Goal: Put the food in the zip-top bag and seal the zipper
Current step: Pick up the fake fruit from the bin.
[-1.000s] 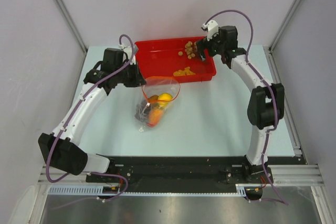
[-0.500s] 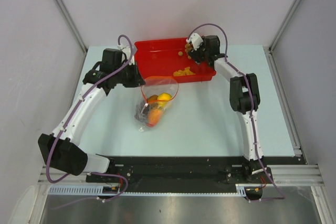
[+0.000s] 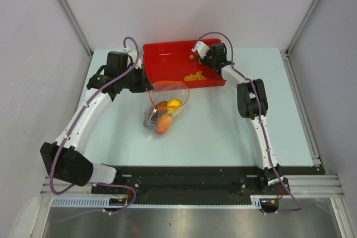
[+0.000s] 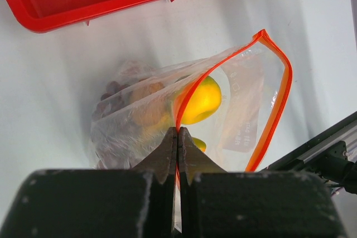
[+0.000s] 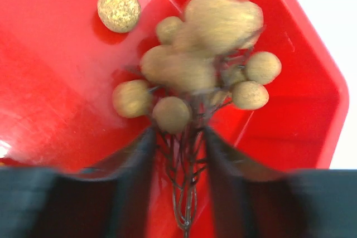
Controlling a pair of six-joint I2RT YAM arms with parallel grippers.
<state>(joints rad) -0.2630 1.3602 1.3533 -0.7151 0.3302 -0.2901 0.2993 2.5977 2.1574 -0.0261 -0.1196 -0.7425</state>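
- The tan ball cluster (image 5: 195, 76) lies in the far right corner of the red tray (image 5: 50, 98), with its wiry stems (image 5: 184, 193) running back between the fingers of the right gripper (image 5: 178, 137). The jaws stand apart on either side of the stems. The view is blurred, and we cannot tell whether they bite yet.
- We judge those stems thin and springy. A pinch on only a few strands could let the cluster swing or slip free over the table (image 3: 234, 126).
- One loose tan ball (image 5: 118, 9) sits apart on the tray floor. A hard tug could shed more.
- The zip-top bag (image 4: 139, 115) lies mid-table, just near of the tray, with its mouth toward the far side. It already holds a yellow mango (image 4: 203, 101) and the grape bunch (image 4: 109, 98).
- The left gripper (image 4: 177, 137) has its jaws together, clamped on one lip of the zipper (image 4: 263, 35), which props the mouth open.
- That opening is a narrow loop. The wide cluster could catch on the rim and drag the thin plastic out of the pinch or fold the mouth flat.
- Stems left poking across the strip would keep it from sealing.
- The orange chunks (image 3: 194, 76) wait at the tray's near edge. A careless sweep there could scatter them.
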